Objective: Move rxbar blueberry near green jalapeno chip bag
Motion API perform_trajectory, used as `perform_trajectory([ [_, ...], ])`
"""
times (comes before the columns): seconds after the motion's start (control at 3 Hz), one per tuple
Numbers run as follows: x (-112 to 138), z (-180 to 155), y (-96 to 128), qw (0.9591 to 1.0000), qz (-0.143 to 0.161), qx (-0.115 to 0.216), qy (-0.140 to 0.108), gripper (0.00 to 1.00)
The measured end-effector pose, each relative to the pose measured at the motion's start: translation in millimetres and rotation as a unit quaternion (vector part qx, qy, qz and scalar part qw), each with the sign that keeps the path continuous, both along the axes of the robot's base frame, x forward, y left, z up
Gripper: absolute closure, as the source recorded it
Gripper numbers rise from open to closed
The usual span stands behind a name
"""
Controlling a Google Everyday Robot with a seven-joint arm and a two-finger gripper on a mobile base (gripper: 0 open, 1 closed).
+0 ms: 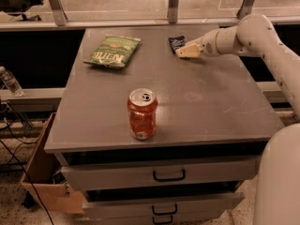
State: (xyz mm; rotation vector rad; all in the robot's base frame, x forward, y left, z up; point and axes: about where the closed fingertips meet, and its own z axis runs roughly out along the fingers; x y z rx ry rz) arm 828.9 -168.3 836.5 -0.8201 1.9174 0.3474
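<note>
The rxbar blueberry (176, 43) is a small dark wrapper lying flat at the far right-centre of the grey table top (197, 102). The gripper (183, 52) reaches in from the right on a white arm and sits right at the bar's near right edge, low over the table. The green jalapeno chip bag (112, 51) lies flat at the far left of the table, well apart from the bar.
An orange soda can (142, 114) stands upright near the front centre of the table. Drawers (168, 175) run below the table top. A cardboard box (44, 182) sits on the floor at the left. A clear bottle (9, 81) lies on a shelf at the far left.
</note>
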Motion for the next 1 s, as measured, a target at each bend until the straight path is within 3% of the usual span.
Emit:
perform_trajectory([
  [0.67,0.0,0.3,0.1,1.0000,0.000,0.000,0.000,1.00],
  [1.0,0.0,0.2,0.1,1.0000,0.000,0.000,0.000,0.87],
])
